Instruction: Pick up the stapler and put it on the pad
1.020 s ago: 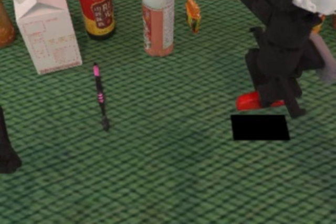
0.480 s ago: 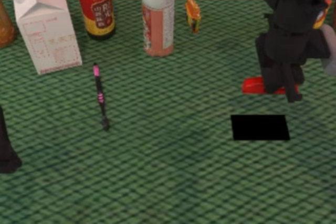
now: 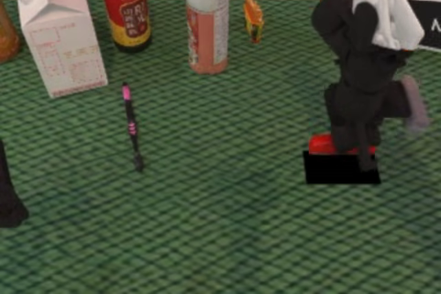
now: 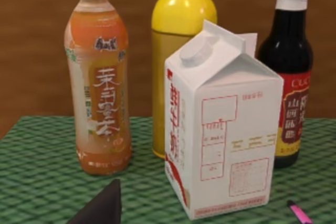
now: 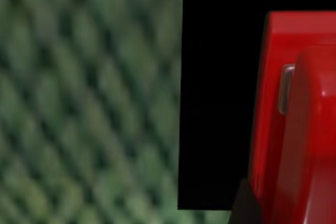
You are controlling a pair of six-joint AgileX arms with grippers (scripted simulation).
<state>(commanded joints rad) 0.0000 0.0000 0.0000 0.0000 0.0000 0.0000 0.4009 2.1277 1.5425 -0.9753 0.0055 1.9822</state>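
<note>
The red stapler [image 3: 321, 144] is held in my right gripper [image 3: 360, 151], whose fingers are shut on it, right at the far edge of the black pad [image 3: 332, 171]. The arm hides the stapler's right part in the top view. Close up in the right wrist view, the glossy stapler [image 5: 302, 124] lies over the pad [image 5: 215, 103], with one dark fingertip [image 5: 243, 207] beside it. I cannot tell whether the stapler touches the pad. My left gripper [image 3: 8, 204] stays parked at the table's left edge.
Along the back stand a white milk carton [image 3: 60, 32], a dark sauce bottle [image 3: 126, 8], a tall pink-and-white can [image 3: 207, 18] and a small orange packet [image 3: 253, 18]. A black-and-pink pen [image 3: 131, 127] lies left of centre. Green woven cloth [image 3: 227, 225] covers the table.
My right gripper first carried the stapler back and to the right, then brought it forward and left onto the pad's far edge. The left arm has not moved.
</note>
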